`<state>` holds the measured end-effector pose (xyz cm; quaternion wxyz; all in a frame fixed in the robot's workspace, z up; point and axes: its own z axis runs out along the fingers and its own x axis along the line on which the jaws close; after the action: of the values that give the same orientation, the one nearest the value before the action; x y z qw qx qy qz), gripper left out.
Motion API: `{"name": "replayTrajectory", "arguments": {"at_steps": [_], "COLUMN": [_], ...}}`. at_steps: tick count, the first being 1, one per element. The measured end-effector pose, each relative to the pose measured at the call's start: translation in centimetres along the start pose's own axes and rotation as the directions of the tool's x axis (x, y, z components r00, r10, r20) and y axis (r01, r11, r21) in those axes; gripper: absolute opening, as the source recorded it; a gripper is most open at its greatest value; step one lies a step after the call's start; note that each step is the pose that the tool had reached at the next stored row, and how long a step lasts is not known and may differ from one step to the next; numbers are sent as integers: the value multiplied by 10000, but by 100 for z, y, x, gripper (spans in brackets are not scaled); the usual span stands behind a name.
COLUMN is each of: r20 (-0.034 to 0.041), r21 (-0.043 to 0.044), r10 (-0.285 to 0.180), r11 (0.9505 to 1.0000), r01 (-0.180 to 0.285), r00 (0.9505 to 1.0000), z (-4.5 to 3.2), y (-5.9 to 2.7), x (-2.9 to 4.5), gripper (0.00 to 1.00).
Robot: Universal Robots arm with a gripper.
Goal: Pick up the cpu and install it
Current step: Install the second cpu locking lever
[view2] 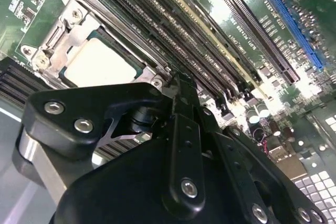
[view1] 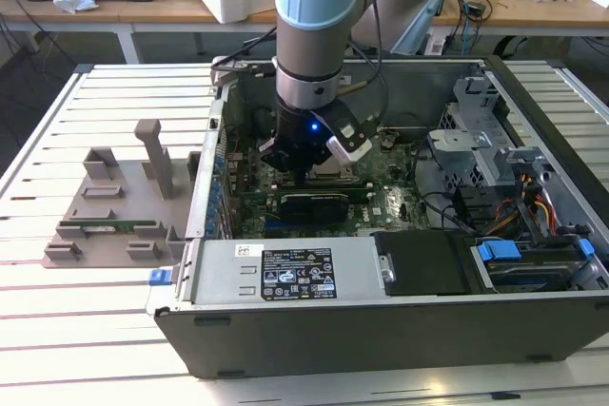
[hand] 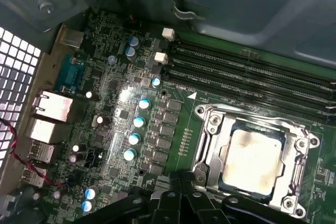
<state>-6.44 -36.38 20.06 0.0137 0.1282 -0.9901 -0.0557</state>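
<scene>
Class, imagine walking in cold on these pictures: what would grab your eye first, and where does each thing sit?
The grey and blue robot arm plunges into the open computer case on the slatted table, its claw low over the green motherboard. In both wrist views the shiny silver cpu lies inside its metal socket frame, beside long dark memory slots.

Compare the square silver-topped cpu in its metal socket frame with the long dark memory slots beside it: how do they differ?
The square silver-topped cpu is compact and square; the long dark memory slots are narrow parallel strips. The cpu top is pale, shiny metal; the slots are dark and matte. The cpu sits inside a metal socket frame with corner screws; the slots have no such frame. Both lie flat on the green motherboard, side by side.
</scene>
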Motion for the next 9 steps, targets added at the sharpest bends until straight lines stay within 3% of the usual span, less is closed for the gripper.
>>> {"name": "replayTrajectory", "arguments": {"at_steps": [2, 4, 6, 9], "r20": [0, 48, 64, 42], "r21": [0, 9, 12, 86], "r10": [2, -2, -7, -2], "r11": [10000, 10000, 10000, 10000], "r01": [-2, 2, 7, 1], "r00": [10000, 10000, 10000, 10000], "z": [0, -16, -79, -86], "y": [0, -15, -2, 69], "x": [1, 11, 6, -131], "gripper": [11, 11, 11, 11]}}
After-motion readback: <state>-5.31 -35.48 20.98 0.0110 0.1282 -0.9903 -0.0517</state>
